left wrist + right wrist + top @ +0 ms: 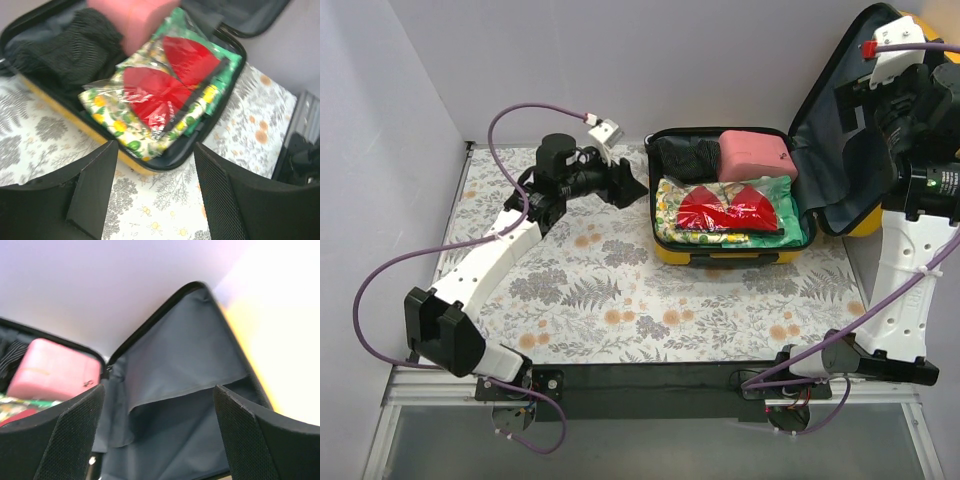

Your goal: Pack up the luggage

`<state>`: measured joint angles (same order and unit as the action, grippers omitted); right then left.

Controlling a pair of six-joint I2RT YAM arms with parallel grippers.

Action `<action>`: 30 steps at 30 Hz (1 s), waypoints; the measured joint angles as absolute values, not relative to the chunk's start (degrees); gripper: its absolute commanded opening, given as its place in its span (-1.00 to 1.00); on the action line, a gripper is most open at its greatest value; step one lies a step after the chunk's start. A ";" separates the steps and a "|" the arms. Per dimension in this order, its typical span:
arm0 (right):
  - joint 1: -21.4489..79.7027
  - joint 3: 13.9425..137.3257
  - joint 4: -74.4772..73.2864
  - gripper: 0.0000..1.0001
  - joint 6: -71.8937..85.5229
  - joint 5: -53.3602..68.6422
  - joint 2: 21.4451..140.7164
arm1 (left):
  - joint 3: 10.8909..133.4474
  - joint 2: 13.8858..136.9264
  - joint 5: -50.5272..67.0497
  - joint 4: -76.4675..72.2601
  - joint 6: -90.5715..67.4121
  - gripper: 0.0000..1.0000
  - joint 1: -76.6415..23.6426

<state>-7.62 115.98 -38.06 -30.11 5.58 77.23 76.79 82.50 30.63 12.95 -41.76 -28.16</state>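
The luggage [725, 256] is lying open at the upper right of the top view. Its yellow shell is sitting on the flower-printed counter [590, 290], and its lid [835, 150] is standing up toward the right edge with the grey lining facing the packed half. Inside, a pink case [755, 152] is filling the upper right corner and a black mesh bundle [685, 157] is sitting to its left. A floral packet [670, 222] is lying along the lower part, with a red item in clear wrap [732, 208] resting on top of it.

The left tool [155, 165] is hovering just left of the luggage in the top view, apart from it. In its own wrist view its jaws are standing apart with nothing between them (released, only the counter and the luggage's near rim showing in the gap).

The right tool [157, 400] is hanging at the upper right of the top view, beside the raised lid. Its wrist view is showing both fingers spread wide, gripping nothing, with the grey lining and its pocket fold beyond them. Whether a finger is touching the lid, I cannot tell.
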 measured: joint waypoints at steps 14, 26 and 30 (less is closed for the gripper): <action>13.76 104.68 -37.12 0.72 -28.69 6.72 84.16 | 81.36 95.77 32.08 10.31 -57.89 0.29 -13.82; 25.91 133.12 -32.80 0.24 -25.76 5.19 124.22 | 71.85 90.91 35.53 10.37 -60.20 0.30 -4.49; 27.68 140.00 -31.73 0.18 -25.52 4.60 132.53 | 70.59 89.71 36.51 11.11 -60.25 0.31 -1.76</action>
